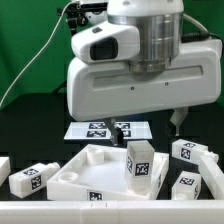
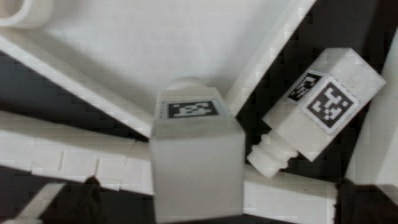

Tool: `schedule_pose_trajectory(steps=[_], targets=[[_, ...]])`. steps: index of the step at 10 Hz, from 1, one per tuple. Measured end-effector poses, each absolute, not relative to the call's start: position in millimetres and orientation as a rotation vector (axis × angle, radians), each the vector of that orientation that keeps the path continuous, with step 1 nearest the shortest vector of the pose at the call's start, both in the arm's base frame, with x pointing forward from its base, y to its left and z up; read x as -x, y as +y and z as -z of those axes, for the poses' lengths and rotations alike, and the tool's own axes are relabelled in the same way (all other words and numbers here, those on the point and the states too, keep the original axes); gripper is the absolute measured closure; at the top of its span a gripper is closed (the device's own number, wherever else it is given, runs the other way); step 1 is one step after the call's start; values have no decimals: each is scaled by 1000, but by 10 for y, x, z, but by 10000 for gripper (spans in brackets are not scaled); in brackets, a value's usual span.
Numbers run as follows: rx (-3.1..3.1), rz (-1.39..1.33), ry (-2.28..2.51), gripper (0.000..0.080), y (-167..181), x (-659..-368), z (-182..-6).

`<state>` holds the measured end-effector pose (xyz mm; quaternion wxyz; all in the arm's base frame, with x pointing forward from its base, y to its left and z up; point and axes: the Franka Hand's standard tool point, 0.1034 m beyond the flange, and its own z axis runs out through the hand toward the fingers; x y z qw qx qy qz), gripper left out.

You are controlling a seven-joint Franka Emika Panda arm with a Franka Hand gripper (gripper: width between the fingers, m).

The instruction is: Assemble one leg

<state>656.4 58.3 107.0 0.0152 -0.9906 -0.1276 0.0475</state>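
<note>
A white leg [image 1: 140, 162] with a tag stands upright at a corner of the white tray-like piece [image 1: 88, 172]. In the wrist view this leg [image 2: 192, 150] runs up the middle between my jaws, tag at its top, with space on both sides. My gripper [image 2: 214, 208] looks open around it, not pressing it. In the exterior view two dark fingertips show under the big white hand. Another leg [image 2: 313, 108] lies beside the tray with its stub end toward me.
Loose legs lie at the exterior view's left [image 1: 34, 179] and right [image 1: 190, 152], [image 1: 186, 186]. The marker board [image 1: 108, 130] lies behind the tray. A white rail [image 1: 110, 212] runs along the front. Green backdrop behind.
</note>
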Motion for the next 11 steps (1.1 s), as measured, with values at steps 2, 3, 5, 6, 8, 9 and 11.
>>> schedule_pose_trajectory(steps=[2, 3, 5, 6, 8, 9, 11], targets=[[3086, -133, -393, 150, 545, -6533, -938], [3087, -134, -393, 150, 521, -6522, -887], [3087, -129, -394, 150, 462, -6527, -869], [3087, -128, -391, 273, 452, -6532, -876], [3087, -124, -392, 412, 462, -6542, -888], [3087, -125, -392, 518, 460, -6541, -885], [3089, -125, -378, 517, 460, -6541, -885]])
